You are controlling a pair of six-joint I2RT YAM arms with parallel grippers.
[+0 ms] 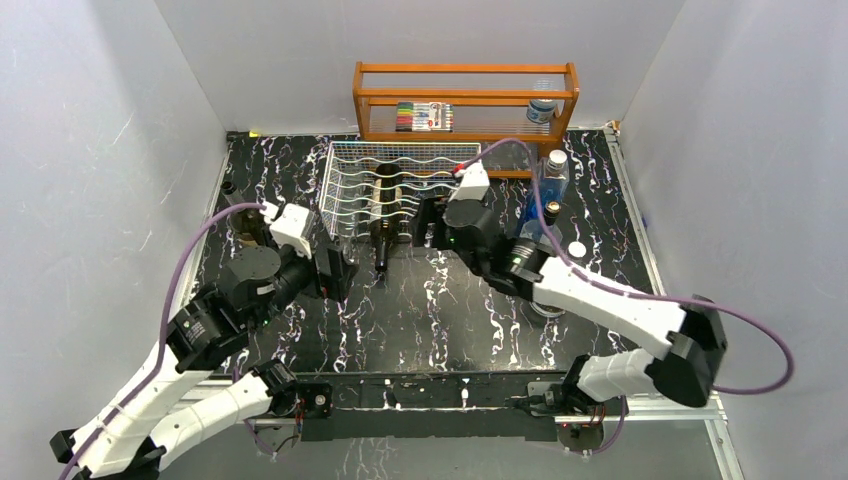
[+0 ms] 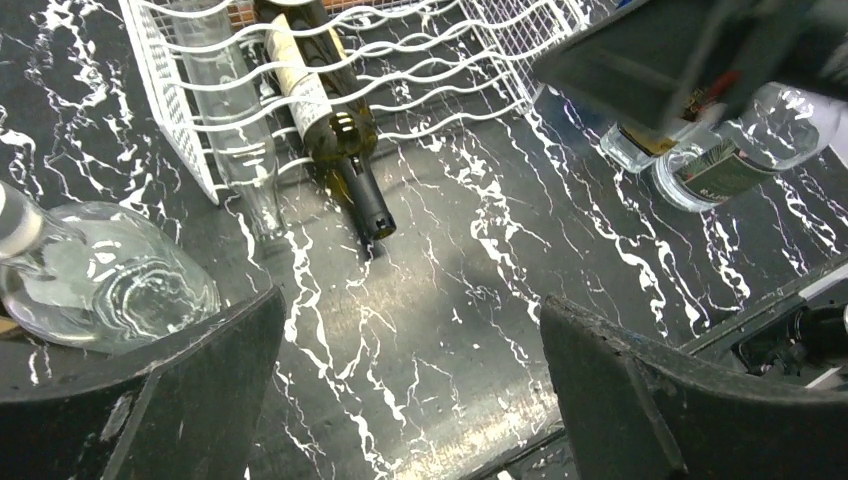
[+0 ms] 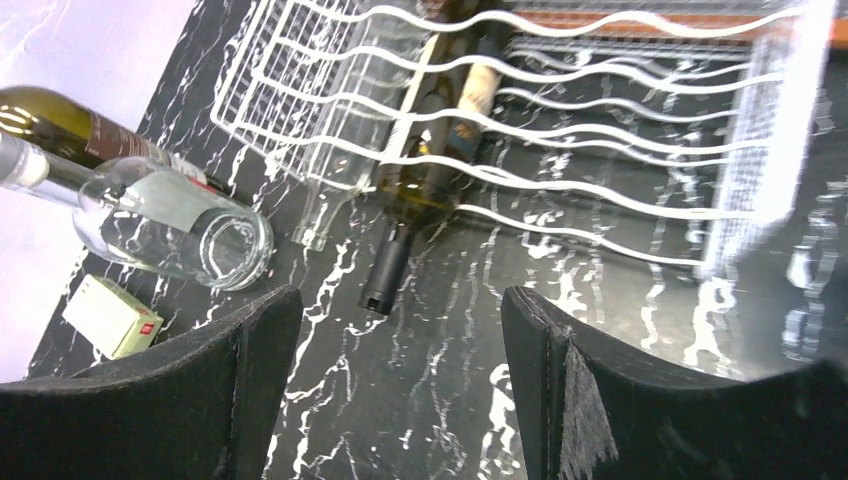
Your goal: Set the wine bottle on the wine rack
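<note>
Ahead of the black right claw (image 3: 395,335): white wavy-wire wine rack (image 3: 750,150), dark olive wine bottle (image 3: 438,190) with cream label and black neck. Beneath: black table (image 3: 420,425) veined white like marble. Beyond: orange shelf (image 1: 465,98).

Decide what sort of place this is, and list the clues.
Probably a robotics lab test cell: plain white walls box in a marbled tabletop, left arm and right arm bolted at its edge, wine rack and wine bottle staged as props.

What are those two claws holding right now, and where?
Nothing. Both the left gripper and right gripper are open and empty; the wine bottle lies in the wine rack.
</note>
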